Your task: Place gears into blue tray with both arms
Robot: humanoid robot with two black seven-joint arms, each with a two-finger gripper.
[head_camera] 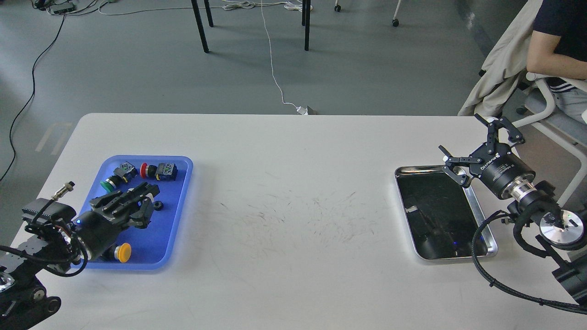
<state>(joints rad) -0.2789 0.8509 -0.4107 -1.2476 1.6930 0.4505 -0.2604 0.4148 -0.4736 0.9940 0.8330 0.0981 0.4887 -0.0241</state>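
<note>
Our left tool (149, 190) sits low over the blue tray (181, 201), fingers wide apart w/ nothing visibly held; one gear (158, 205) lies in the tray just beside its tip. Right tool (477, 146) hangs wide open, empty, at the steel tray's (477, 208) far corner. Any gears in there, we can't tell. Next, we judge: lift left straight up so we don't nudge the gear, then right goes down vertical.

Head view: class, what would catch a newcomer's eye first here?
The blue tray at the table's left, holding coloured push-buttons, with the left hand low over it. At the right, the steel tray, with the right hand spread open over its far edge.
</note>
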